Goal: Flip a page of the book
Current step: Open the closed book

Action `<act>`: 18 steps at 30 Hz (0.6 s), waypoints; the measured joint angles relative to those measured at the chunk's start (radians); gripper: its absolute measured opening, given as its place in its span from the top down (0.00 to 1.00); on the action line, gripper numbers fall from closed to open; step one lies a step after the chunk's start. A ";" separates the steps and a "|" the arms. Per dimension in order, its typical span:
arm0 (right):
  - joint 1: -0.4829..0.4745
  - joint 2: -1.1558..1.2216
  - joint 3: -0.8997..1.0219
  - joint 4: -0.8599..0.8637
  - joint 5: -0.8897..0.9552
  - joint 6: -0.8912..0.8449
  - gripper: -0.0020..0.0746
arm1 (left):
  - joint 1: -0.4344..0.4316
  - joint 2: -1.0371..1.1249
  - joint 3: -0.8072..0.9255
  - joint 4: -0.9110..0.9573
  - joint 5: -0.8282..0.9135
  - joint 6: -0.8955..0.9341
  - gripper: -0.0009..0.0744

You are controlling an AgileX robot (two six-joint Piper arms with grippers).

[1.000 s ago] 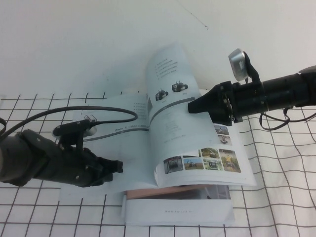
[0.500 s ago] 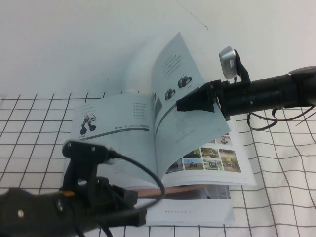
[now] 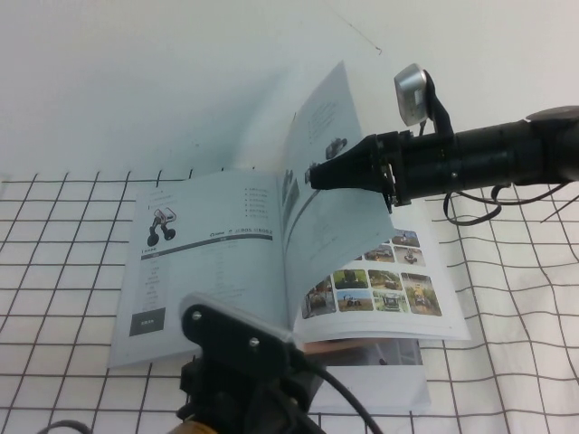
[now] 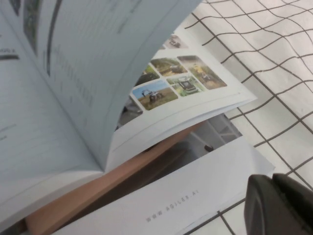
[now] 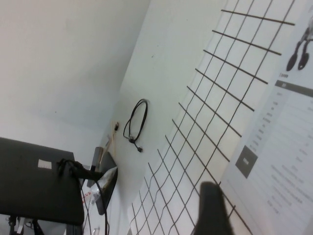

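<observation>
The book (image 3: 208,262) lies open on the grid cloth. Its page (image 3: 330,136) with black tracked robots stands almost upright over the spine, curling left. My right gripper (image 3: 315,174) reaches in from the right and is shut on that page's outer edge, well above the book. In the right wrist view one finger (image 5: 212,210) shows over the left-hand sheet (image 5: 288,142). My left gripper (image 4: 276,205) is shut and empty, raised over the near edge by the plain white booklet (image 4: 171,205). The lifted page (image 4: 98,58) arches above it.
The white booklet (image 3: 380,384) and a salmon-coloured sheet (image 4: 98,186) lie under the book's near edge. The grid cloth (image 3: 63,235) covers the table. The left arm's camera mount (image 3: 240,348) fills the near centre. A black cable (image 5: 136,120) lies far left.
My right gripper has moved left and up with the page, raising it from a low curl to near upright. My left arm has drawn back from the left page to the near centre edge.
</observation>
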 joint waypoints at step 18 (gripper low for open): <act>0.085 -0.008 0.000 0.002 0.002 0.003 0.40 | -0.008 0.252 -0.075 0.113 -0.381 -0.023 0.99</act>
